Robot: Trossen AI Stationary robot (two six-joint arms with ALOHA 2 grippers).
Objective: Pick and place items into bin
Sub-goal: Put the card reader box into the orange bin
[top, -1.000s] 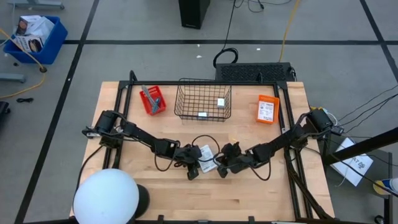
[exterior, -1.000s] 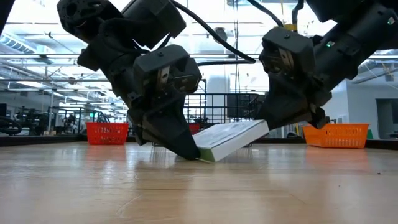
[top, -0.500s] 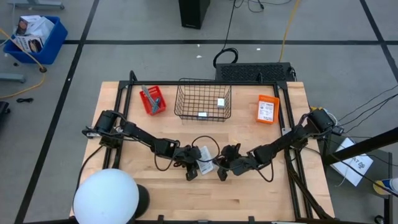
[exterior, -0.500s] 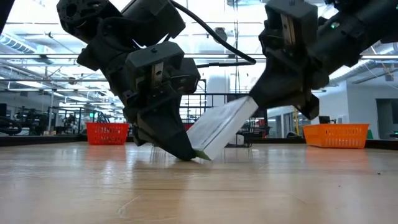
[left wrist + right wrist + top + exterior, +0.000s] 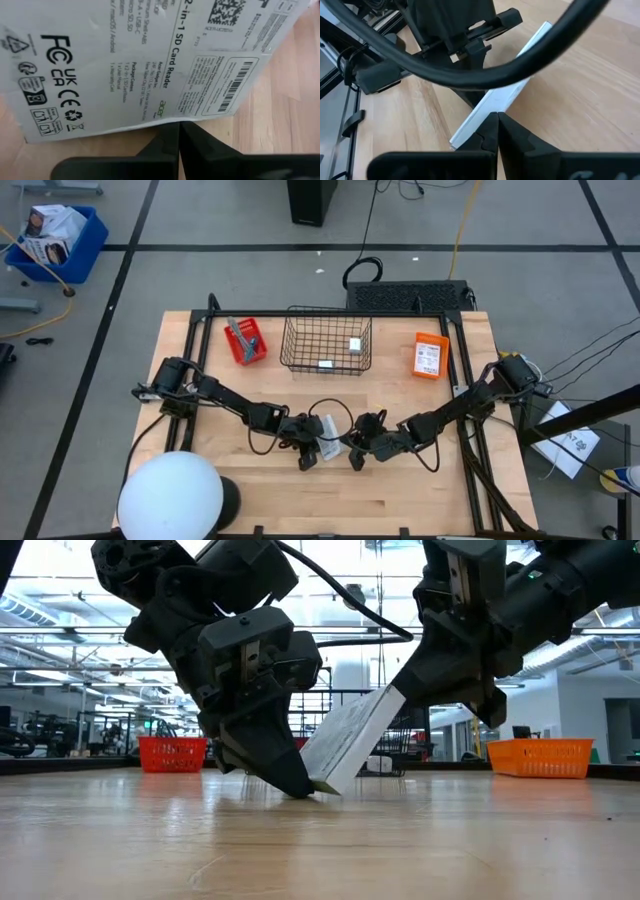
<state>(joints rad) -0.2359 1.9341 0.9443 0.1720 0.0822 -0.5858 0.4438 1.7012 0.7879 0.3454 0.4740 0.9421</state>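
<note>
Right, we've got the white packet (image 5: 345, 745) tipped up steeply at surface centre, lower edge on the wood, approx 6 o'clock from the wire bin (image 5: 327, 341). Left end effector (image 5: 262, 745) has fingers together, tips wedged at that lower edge; right end effector (image 5: 452, 670) is pressed on the upper edge, fingers together, no real clamp we can see. Risk: packet slips off the tips & flops flat. Both arms reach in low, elbows out, meeting mid-surface.

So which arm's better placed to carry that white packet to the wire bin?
Probably the right. The right gripper has the white packet raised at its upper edge, while the left gripper only props the lower edge on the table.
</note>
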